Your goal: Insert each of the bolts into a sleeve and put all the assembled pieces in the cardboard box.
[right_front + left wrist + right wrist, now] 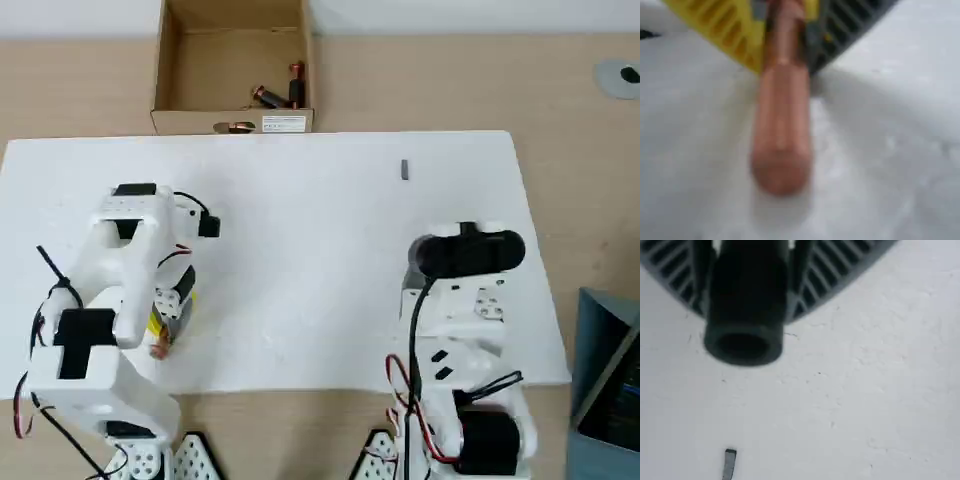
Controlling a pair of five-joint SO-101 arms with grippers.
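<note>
Left wrist view has the left fingers [725, 30] pinching a copper bolt [782, 125], its rounded end sticking out over the white sheet [900, 150]. Right wrist view has the right fingers [850, 270] clamped on a black sleeve [745, 305], its open end facing outward above the sheet, with a small dark strip [729, 463] lying farther off. High view puts both arms at the near side of the tabletop [80, 90], well apart; the box [165, 70] at the far edge holds two assembled pieces [272, 96].
</note>
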